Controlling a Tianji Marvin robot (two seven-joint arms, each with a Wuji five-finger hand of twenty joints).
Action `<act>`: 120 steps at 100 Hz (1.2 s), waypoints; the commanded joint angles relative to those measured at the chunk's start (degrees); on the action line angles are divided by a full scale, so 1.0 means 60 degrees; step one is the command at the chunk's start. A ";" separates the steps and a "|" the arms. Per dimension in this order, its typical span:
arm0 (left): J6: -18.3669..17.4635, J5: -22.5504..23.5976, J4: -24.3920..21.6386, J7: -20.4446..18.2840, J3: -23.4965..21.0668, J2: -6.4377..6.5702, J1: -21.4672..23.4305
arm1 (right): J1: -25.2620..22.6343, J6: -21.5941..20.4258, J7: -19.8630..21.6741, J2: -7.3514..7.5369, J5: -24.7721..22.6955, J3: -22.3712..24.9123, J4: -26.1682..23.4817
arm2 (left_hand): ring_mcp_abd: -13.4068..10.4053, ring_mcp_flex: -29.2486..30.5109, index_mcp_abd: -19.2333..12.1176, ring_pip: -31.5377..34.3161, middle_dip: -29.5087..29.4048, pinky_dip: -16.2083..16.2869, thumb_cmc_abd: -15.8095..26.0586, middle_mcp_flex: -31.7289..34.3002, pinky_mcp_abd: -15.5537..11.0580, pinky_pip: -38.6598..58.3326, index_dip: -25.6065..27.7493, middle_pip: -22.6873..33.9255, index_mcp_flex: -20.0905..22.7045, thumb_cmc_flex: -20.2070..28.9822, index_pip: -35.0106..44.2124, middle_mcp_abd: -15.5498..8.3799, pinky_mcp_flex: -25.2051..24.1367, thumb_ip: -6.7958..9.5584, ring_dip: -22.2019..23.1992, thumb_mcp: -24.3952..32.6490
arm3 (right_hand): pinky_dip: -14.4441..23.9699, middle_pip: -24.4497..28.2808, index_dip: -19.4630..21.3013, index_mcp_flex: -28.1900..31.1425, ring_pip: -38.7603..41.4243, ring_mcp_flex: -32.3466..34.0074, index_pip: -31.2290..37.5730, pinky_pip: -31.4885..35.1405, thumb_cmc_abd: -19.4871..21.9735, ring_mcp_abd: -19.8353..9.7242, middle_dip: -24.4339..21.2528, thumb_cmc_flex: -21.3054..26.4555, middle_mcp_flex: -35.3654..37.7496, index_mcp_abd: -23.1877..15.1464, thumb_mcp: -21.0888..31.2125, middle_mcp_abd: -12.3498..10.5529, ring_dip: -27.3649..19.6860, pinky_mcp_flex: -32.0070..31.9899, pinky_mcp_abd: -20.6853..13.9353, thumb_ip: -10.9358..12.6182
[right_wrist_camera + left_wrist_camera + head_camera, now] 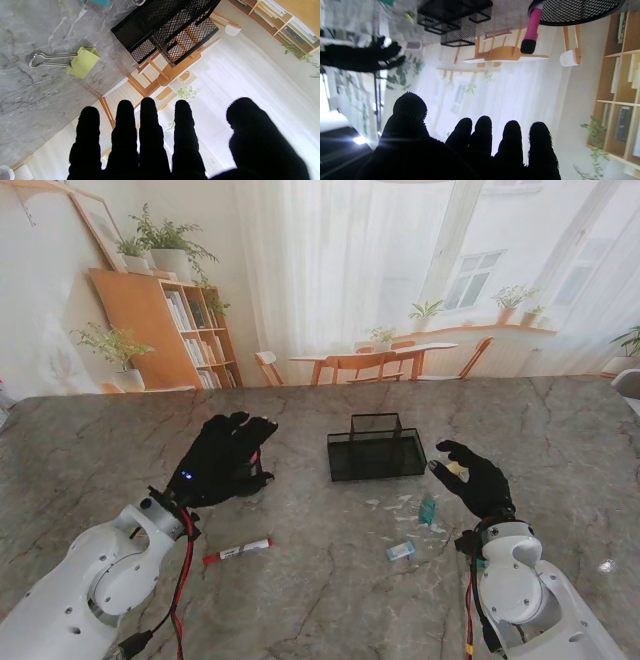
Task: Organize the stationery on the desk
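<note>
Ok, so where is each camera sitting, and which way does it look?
Stand camera: above the shoulders, looking down at the table and the black mesh organizer; both arms, the left hand and the right hand show.
Left wrist camera: on the left wrist, looking along the fingers toward a pink marker; the picture is upside down.
Right wrist camera: on the right wrist, looking past its own fingertips toward a green binder clip, also upside down.
Shared: all three see the organizer.

Organizer [376,450] right of marker [237,551].
</note>
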 commanded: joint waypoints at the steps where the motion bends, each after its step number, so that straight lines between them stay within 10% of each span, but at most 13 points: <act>1: -0.0090 0.0386 -0.0138 0.0011 0.0035 0.0117 0.0312 | 0.0004 -0.0049 0.0132 -0.0010 0.0028 -0.0011 0.0018 | -0.0067 0.0245 0.0299 0.0232 0.0311 0.0336 0.0411 0.0166 -0.0215 0.0426 0.0130 0.0084 0.0149 -0.0116 0.0059 0.0090 -0.0056 -0.0552 0.0325 -0.0052 | 0.0028 0.0079 0.0204 0.0154 0.0006 0.0001 0.0098 0.0137 0.0187 0.0005 0.0117 0.0057 0.0036 0.0016 -0.0209 0.0046 0.0129 -0.0054 0.0131 0.0046; 46: -0.0631 0.2813 -0.0315 0.0097 0.0245 0.0628 0.1227 | 0.0108 -0.0010 0.0282 0.0001 0.0156 -0.0110 0.0075 | -0.0088 0.0461 0.0250 0.1100 0.2231 0.0117 0.0377 0.0508 -0.0562 0.1506 0.0729 0.0866 0.0457 0.0292 0.0309 -0.0059 0.0020 -0.0573 0.1277 -0.0058 | 0.0030 0.0078 0.0206 0.0166 0.0006 -0.0002 0.0105 0.0138 0.0191 0.0023 0.0118 0.0060 0.0037 0.0020 -0.0205 0.0040 0.0130 -0.0054 0.0130 0.0046; 64: -0.0656 0.3104 -0.0304 -0.0033 0.0426 0.0716 0.1330 | 0.0151 0.0003 0.0315 0.0001 0.0195 -0.0142 0.0095 | 0.0054 0.0737 0.0162 0.2457 0.4003 0.0738 0.0267 0.0899 -0.0806 0.3066 0.1456 0.2551 0.1155 0.0398 0.0891 -0.0203 0.0086 -0.0562 0.2449 -0.0052 | 0.0032 0.0085 0.0204 0.0154 0.0012 0.0012 0.0100 0.0144 0.0183 0.0015 0.0122 0.0062 0.0053 0.0019 -0.0206 0.0050 0.0132 -0.0049 0.0133 0.0047; 120: 0.1446 0.4733 -0.0205 -0.1794 0.0778 0.0873 0.1637 | 0.0127 0.0021 0.0248 -0.0029 0.0303 -0.0119 0.0065 | 0.0833 0.0620 0.0651 0.4307 0.5128 0.0986 -0.0042 0.0849 -0.0617 0.4905 0.3246 0.4708 0.1508 0.0514 0.1667 0.0265 0.0219 -0.0565 0.3463 -0.0079 | 0.0032 0.0083 0.0206 0.0200 0.0012 0.0017 0.0116 0.0146 0.0193 0.0041 0.0121 0.0052 0.0058 0.0021 -0.0208 0.0049 0.0136 -0.0048 0.0139 0.0045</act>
